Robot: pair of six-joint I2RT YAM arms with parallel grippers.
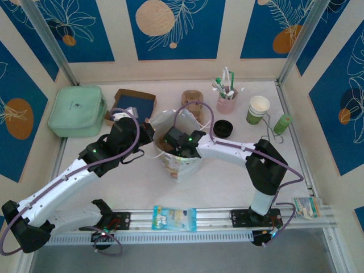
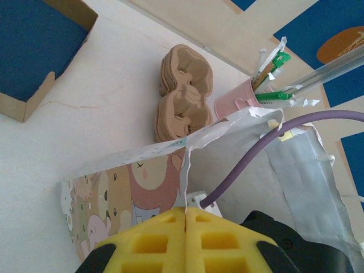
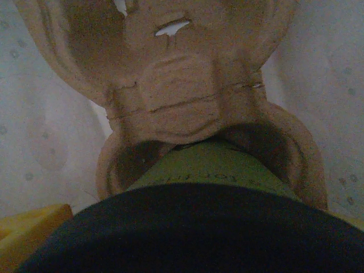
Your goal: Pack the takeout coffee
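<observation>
The takeout coffee sits low inside the cartoon-print paper bag (image 1: pixel 181 162), its green wall (image 3: pixel 210 168) set in a pocket of a brown pulp cup carrier (image 3: pixel 182 85). Its black lid (image 3: pixel 193 239) lies right under the right wrist camera. My right gripper (image 1: pixel 173 142) reaches down into the bag's mouth, with a yellow finger (image 3: pixel 34 230) spread wide to the left of the lid. My left gripper (image 2: pixel 186 211) is shut on the bag's torn top edge (image 2: pixel 187 153) and holds that side up.
A stack of pulp carriers (image 1: pixel 192 98) and a pink cup of stirrers (image 1: pixel 226 102) stand behind the bag. A loose black lid (image 1: pixel 222 129), open paper cups (image 1: pixel 259 110) and a green tube (image 1: pixel 282 124) are at the right. A cardboard box (image 1: pixel 132 105) and a green pouch (image 1: pixel 77 111) are at the left.
</observation>
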